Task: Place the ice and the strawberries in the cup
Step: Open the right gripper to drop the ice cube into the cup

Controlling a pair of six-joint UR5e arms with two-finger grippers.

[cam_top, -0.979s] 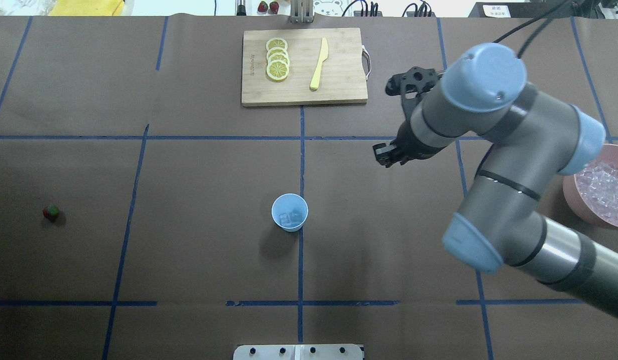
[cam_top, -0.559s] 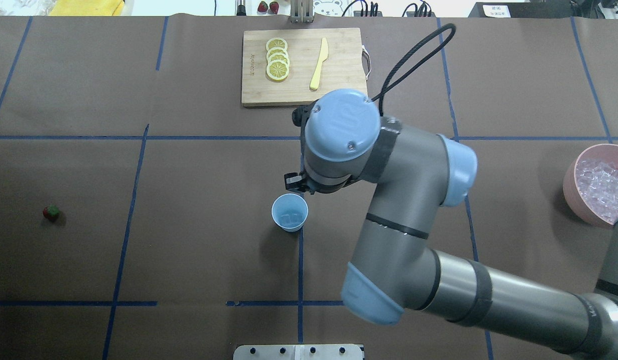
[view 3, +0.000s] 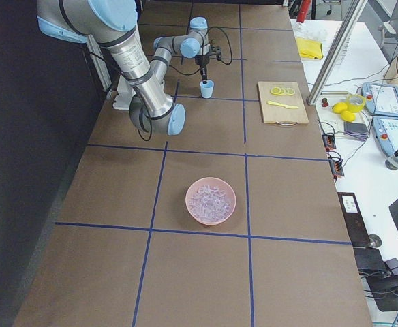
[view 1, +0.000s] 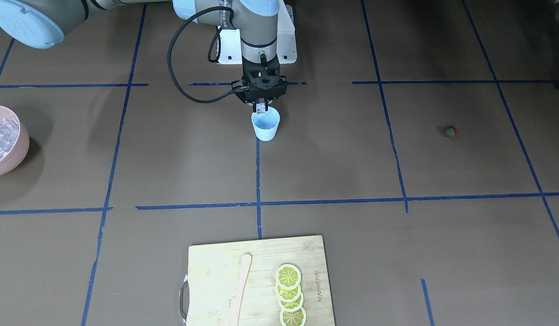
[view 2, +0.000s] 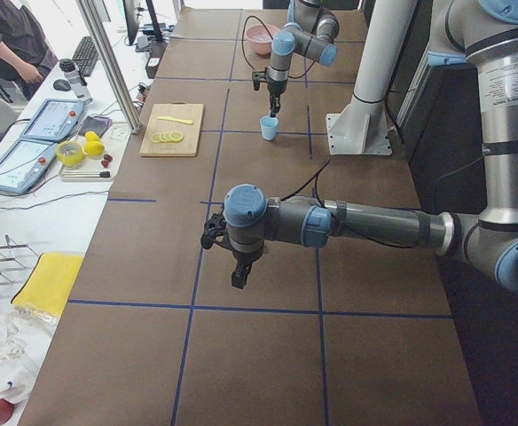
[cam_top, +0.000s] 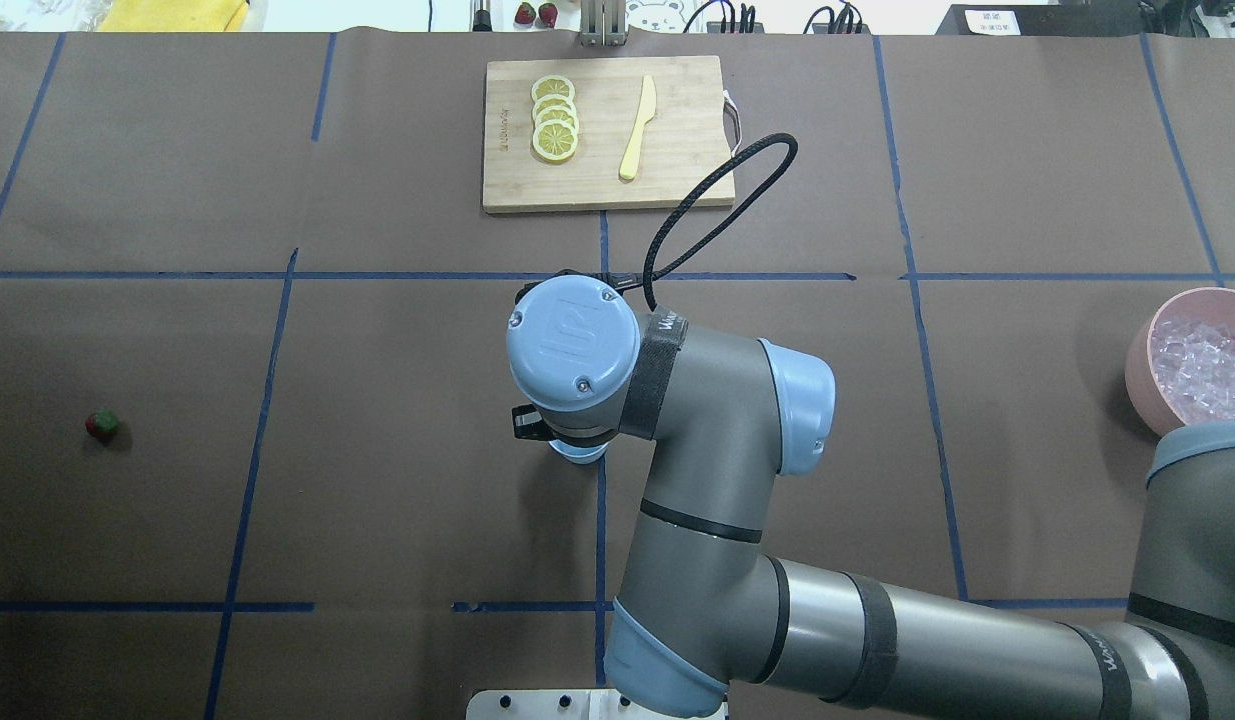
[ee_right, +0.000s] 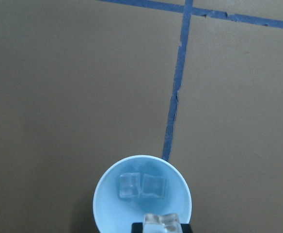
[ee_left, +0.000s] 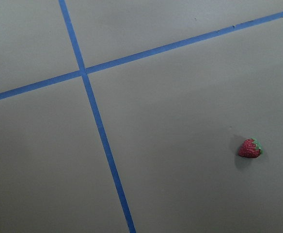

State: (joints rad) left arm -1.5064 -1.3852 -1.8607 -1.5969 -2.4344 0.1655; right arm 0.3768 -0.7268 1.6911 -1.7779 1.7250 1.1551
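The right gripper (view 1: pixel 260 107) hangs just over the cup (view 1: pixel 266 131) at mid-table, clenched on an ice cube (ee_right: pixel 162 221). Two cubes (ee_right: pixel 142 186) lie inside the cup. The strawberry (cam_top: pixel 102 425) sits far off on the robot's left. The left gripper is empty.

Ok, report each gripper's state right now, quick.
Right gripper: shut on an ice cube, just above the cup.
Left gripper: empty.
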